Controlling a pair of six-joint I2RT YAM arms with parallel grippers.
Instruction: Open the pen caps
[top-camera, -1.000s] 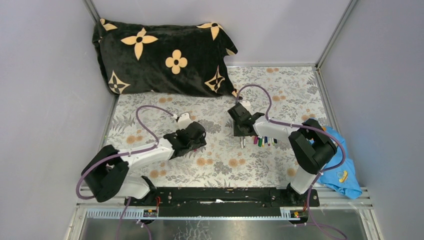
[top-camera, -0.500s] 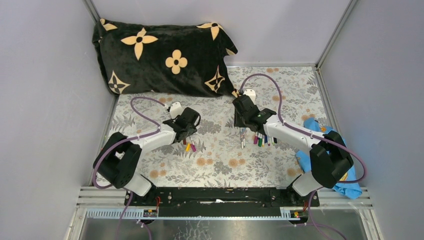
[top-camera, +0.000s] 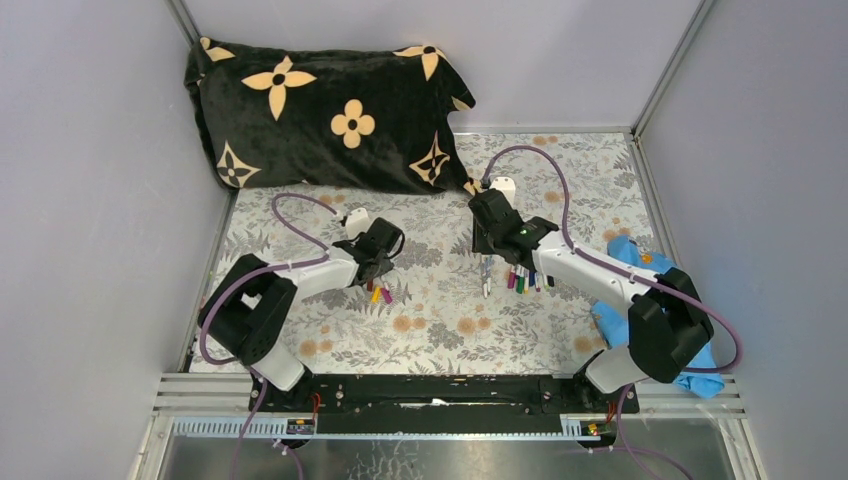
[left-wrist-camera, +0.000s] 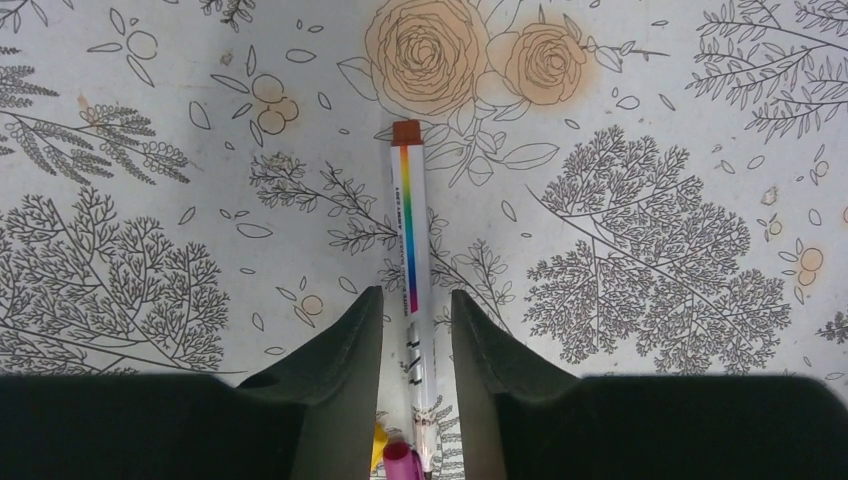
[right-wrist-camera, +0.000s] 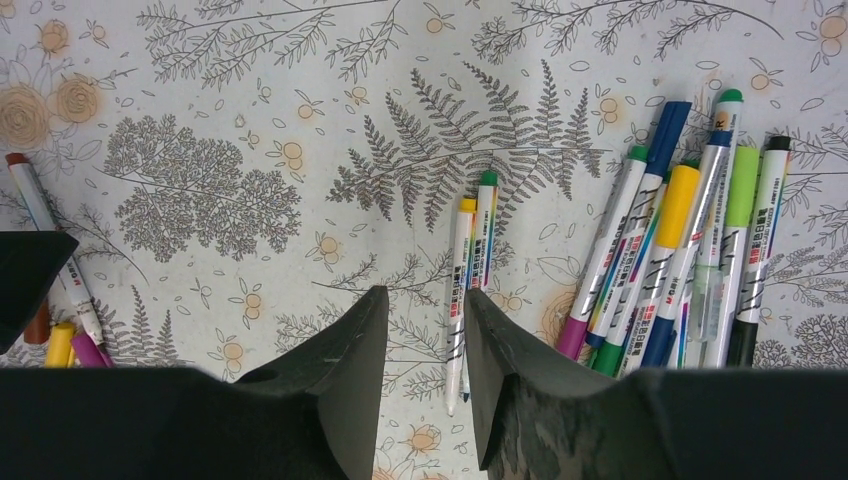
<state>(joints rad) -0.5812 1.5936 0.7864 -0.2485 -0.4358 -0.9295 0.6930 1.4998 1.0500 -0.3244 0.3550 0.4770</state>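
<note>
- On the floral tablecloth (top-camera: 440, 320), the left arm is stretched forward and kept low, with the left gripper (left-wrist-camera: 415, 335) pointed down over a single pen.
- Its fingers (left-wrist-camera: 350, 370) are spread to either side of the brown pen (left-wrist-camera: 409, 260). They appear not to touch the barrel, though the view is tight.
- The brown cap (left-wrist-camera: 406, 131) is off and lies beside that pen.
- The right arm is reached forward and bent inward. The right gripper (right-wrist-camera: 425, 330) is held spread, with nothing gripped.
- Just to its right a pair of pens (right-wrist-camera: 470, 270) is seen. Beyond them lies the pile of pens (right-wrist-camera: 640, 250), with coloured caps (right-wrist-camera: 680, 200) seated on them.
</note>
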